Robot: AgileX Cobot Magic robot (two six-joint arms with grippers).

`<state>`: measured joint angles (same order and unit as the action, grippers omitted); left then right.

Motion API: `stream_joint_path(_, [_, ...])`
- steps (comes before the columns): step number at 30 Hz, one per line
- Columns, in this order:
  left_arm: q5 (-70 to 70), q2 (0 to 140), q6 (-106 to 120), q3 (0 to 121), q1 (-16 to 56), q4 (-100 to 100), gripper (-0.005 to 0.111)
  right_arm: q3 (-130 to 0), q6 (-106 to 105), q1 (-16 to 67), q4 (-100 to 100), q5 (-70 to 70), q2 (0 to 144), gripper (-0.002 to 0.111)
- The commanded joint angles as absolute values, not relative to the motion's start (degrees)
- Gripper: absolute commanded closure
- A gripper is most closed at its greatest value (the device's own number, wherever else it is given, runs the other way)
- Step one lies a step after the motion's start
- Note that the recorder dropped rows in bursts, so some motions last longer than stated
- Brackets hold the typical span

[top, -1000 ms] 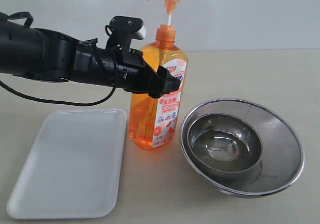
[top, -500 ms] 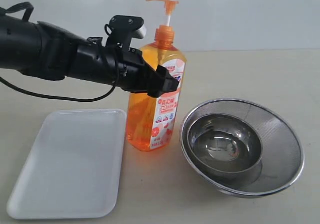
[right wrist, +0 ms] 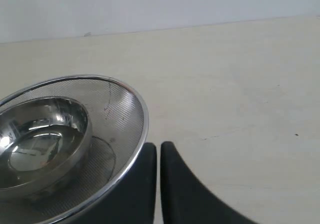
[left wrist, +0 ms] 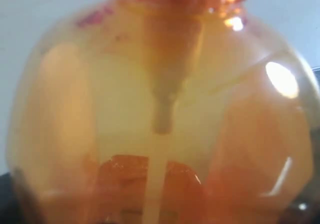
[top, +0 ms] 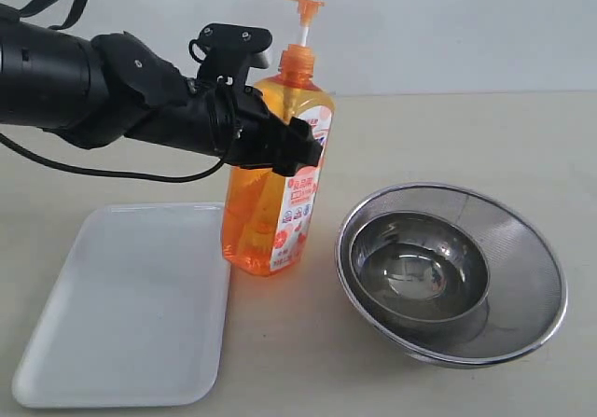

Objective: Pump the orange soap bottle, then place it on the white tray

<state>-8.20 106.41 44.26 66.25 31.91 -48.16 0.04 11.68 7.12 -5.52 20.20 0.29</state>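
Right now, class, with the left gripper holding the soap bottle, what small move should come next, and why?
Probably shift the orange soap bottle a little sideways over the white tray, then lower it. The left gripper clamps its upper body, the bottle leans, and its base is only at the tray's rim, not over its floor.

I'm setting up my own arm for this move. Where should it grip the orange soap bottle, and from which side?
Probably the upper body of the orange soap bottle, just below the shoulder, coming at a downward slant from the white tray side, as the left gripper does; broad flat walls there, thin pump above.
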Motion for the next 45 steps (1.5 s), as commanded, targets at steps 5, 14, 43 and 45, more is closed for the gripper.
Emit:
stream_joint_path(5, [-7.0,106.8,38.0,65.9,32.2,-40.7,0.102,0.0,11.6,6.9,-5.8,19.6,0.0,0.108])
stream_joint_path(14, [-1.1,106.8,-9.7,63.4,32.7,5.5,0.102,0.0,11.6,6.9,-5.8,19.6,0.0,0.108])
stream_joint_path(43, [41.2,106.8,-17.6,41.8,33.9,5.0,0.102,0.0,11.6,6.9,-5.8,19.6,0.0,0.108])
stream_joint_path(45, [42.2,106.7,-16.9,40.8,34.7,4.8,0.102,0.0,11.6,6.9,-5.8,19.6,0.0,0.108])
